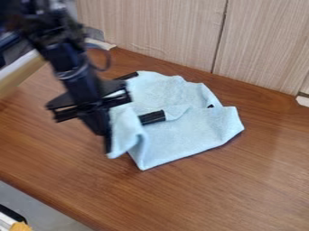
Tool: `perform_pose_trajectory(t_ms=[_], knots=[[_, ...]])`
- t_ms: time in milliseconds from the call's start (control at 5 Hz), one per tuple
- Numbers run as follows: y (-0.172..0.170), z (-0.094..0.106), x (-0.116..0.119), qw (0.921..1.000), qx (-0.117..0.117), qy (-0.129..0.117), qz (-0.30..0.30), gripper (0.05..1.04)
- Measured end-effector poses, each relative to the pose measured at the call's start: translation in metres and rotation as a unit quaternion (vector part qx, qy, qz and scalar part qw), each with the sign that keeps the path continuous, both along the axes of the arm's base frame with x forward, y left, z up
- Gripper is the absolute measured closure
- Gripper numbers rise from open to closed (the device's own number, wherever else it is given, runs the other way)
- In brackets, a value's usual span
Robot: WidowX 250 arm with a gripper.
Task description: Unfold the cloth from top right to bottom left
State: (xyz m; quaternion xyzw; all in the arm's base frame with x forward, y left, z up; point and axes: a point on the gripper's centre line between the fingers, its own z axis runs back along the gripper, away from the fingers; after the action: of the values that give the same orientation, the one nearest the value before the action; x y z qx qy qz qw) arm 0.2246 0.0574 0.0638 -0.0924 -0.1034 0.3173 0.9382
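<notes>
We saw the light blue, soft fabric cloth (181, 142) lying crumpled and partly folded around the middle of the brown wood-grain worktop (241, 194). Its far edge was rumpled, one corner pointed right, and another pointed toward the near side. Along its left side, a loose flap stood up in a fold and hung down right against the black robot gripper (107, 139). We could not tell whether the gripper was clamped on that flap or only touching it. It pointed down at the cloth's left side, at the end of the black robot arm (73, 74), which slanted in from the far left with a thin dark cable (109, 58) looping beside it.

Between the cloth's folds we saw a short black piece (152, 117), and another black piece (127, 76) at its far left edge; we could not tell what either belonged to.

Behind the worktop stood a pale wood-grain panel (163, 31) with a dark upright seam. A small white piece (303, 100) sat at the far right, by the panel's foot. A pale beige ledge (21, 74) ran along the far left, and grey floor (42, 207) showed at the near left.
</notes>
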Motion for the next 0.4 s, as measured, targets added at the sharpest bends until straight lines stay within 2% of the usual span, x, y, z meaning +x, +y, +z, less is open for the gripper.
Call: perform_pose_trajectory(t_ms=[200,400], knots=[[0.014,-0.006,-0.019,0.9997,-0.002,0.012,0.019,1.030],[0.029,-0.009,-0.028,0.9991,-0.003,0.000,0.042,1.030]])
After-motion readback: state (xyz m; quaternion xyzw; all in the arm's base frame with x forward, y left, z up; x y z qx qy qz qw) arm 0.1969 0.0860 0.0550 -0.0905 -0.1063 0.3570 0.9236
